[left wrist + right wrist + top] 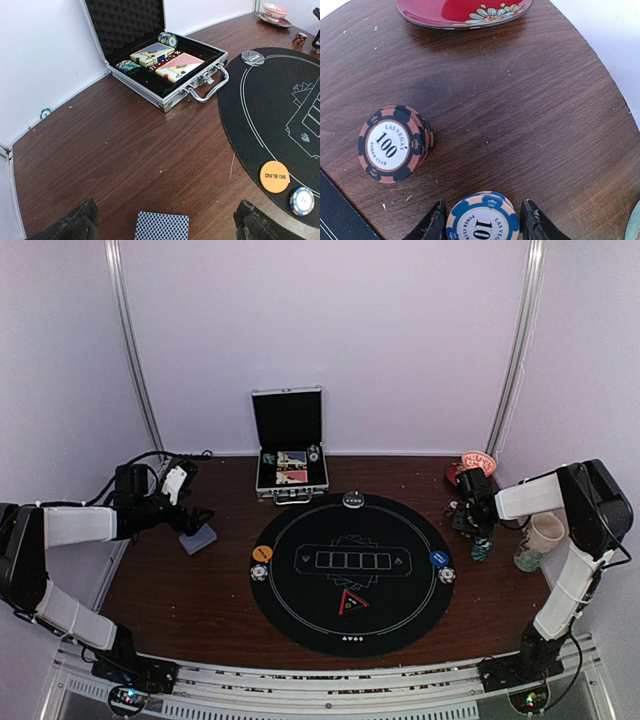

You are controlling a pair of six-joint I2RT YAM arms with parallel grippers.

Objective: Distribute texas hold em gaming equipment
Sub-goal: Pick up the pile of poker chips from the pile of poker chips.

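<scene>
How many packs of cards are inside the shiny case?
2. A blue-grey pack lies toward the back of the open case; a red pack lies beside it, nearer the front. More may be hidden underneath.

Black-and-salmon striped 100 chip (395, 145); blue-and-salmon 10 chip (482, 217) — red flowered saucer (465, 10); card (161, 226) back, blue lattice.

Counted one round mat (300, 620), one open case (288, 420) with two card boxes (151, 53) inside, three button discs (261, 553) and two single chips (259, 572) on the mat, two chip stacks (395, 144) at lower left and bottom centre of the right wrist view.
</scene>
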